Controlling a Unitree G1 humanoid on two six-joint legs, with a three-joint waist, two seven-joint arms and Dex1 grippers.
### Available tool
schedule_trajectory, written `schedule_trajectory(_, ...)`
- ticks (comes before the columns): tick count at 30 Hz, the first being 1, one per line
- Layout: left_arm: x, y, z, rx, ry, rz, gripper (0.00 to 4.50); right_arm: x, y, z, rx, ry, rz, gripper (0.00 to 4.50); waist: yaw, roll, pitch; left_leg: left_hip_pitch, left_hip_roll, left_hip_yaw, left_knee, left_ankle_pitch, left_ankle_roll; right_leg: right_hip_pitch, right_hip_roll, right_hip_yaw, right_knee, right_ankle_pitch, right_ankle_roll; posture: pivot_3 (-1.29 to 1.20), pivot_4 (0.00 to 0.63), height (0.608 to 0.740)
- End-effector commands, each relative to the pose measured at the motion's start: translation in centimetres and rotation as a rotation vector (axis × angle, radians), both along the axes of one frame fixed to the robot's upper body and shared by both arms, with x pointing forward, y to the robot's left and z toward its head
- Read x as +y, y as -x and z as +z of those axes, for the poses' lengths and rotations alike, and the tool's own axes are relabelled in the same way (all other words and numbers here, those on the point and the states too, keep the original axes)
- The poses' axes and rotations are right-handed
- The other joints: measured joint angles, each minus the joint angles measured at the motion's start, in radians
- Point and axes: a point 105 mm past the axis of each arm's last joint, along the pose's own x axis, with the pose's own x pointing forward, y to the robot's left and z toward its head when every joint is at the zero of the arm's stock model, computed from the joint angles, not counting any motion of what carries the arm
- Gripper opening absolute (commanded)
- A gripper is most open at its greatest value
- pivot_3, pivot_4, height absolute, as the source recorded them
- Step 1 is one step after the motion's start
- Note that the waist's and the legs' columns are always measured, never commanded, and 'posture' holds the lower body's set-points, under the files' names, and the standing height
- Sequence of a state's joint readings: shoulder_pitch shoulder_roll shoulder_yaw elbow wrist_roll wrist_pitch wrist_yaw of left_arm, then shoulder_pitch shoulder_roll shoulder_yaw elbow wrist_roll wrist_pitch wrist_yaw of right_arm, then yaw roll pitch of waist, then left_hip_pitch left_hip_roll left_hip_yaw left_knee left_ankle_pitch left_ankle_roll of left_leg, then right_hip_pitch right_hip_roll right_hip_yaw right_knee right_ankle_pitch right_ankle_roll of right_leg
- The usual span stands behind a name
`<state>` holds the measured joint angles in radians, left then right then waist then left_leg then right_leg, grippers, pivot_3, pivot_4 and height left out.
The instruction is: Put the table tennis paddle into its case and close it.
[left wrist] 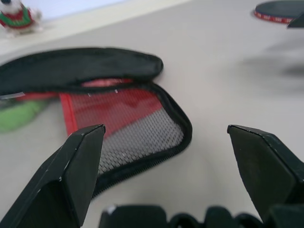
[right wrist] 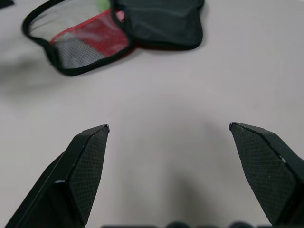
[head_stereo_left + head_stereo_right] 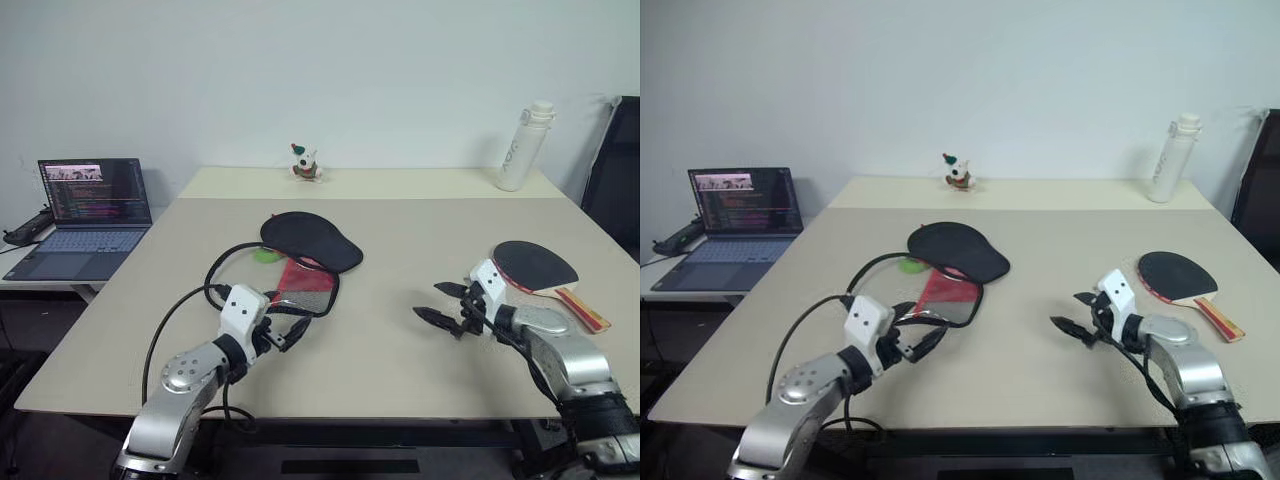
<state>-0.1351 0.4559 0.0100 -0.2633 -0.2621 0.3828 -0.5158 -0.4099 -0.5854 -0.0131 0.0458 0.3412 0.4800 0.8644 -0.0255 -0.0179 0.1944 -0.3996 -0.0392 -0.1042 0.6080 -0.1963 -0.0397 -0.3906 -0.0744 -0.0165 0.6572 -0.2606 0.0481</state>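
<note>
left arm: i reach in from the lower left of the head view, forearm angled up and toward the centre, wrist about level over the table (image 3: 400,350).
left gripper (image 3: 290,330): fingers spread wide, nothing between them, touching nothing; it hovers just short of the case's near edge.
right arm: i come in from the lower right, wrist bent toward the centre of the frame.
right gripper (image 3: 440,305): fingers wide apart, empty, above bare tabletop.
case (image 3: 305,255): left of centre, unzipped, black flap folded back, red mesh side showing, green tag at its left.
table tennis paddle (image 3: 540,270): right side of frame, flat on the table, black face up, handle toward the lower right, just beyond my right wrist.
</note>
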Motion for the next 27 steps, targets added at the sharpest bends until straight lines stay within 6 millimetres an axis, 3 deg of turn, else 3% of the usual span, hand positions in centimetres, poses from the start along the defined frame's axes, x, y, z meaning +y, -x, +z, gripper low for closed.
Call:
schedule_trajectory(1, -0.2, 0.4, -0.2, -0.002, 0.009, -0.018, 4.50, 1.7, 2.2, 0.7, 0.014, -0.019, 0.098, 4.47, 0.001, 0.000, 0.000, 0.000, 0.000, 0.000, 0.000, 0.000, 0.000, 0.000, 0.000, 0.000, 0.000, 0.000, 0.000, 0.00, 0.150, 0.740)
schedule_trajectory(5, -0.1, 1.1, -0.9, 0.025, 0.051, -0.051, 4.50, 3.5, 4.0, -0.6, 0.048, -0.025, 0.120, 4.47, 0.002, 0.000, 0.000, 0.001, 0.001, -0.001, 0.000, 0.000, 0.000, 0.001, 0.000, 0.000, 0.000, 0.000, 0.000, 0.00, 0.150, 0.740)
schedule_trajectory(12, -0.7, 1.1, -0.5, 0.053, 0.075, -0.176, 4.50, 5.5, 5.2, 0.5, 0.033, -0.062, 0.136, 4.47, 0.002, 0.000, 0.000, 0.000, 0.001, -0.001, 0.001, 0.000, 0.000, 0.001, 0.000, 0.000, 0.000, 0.001, 0.000, 0.00, 0.150, 0.740)
schedule_trajectory(17, 0.3, -0.8, 0.6, 0.018, 0.063, -0.166, 4.50, 7.6, 5.5, 0.1, 0.032, -0.093, 0.168, 4.47, 0.004, 0.000, 0.000, 0.000, 0.001, -0.002, 0.001, 0.000, 0.000, 0.001, 0.000, -0.001, 0.000, 0.001, 0.000, 0.00, 0.150, 0.740)
schedule_trajectory(20, 0.4, -2.3, 1.0, 0.011, 0.044, -0.156, 4.50, 8.4, 5.4, 0.9, 0.007, -0.106, 0.179, 4.47, 0.003, 0.000, 0.000, 0.000, 0.000, -0.001, 0.001, 0.000, 0.000, 0.001, 0.000, -0.001, 0.000, 0.001, 0.000, 0.00, 0.150, 0.740)
schedule_trajectory(27, -3.4, -6.2, 0.7, 0.006, -0.047, -0.286, 4.50, 8.0, 5.2, 1.9, -0.026, -0.129, 0.173, 4.47, 0.023, -0.002, -0.001, -0.001, -0.002, -0.001, 0.001, 0.000, 0.000, 0.001, 0.001, -0.004, -0.002, 0.002, 0.002, 0.00, 0.150, 0.740)
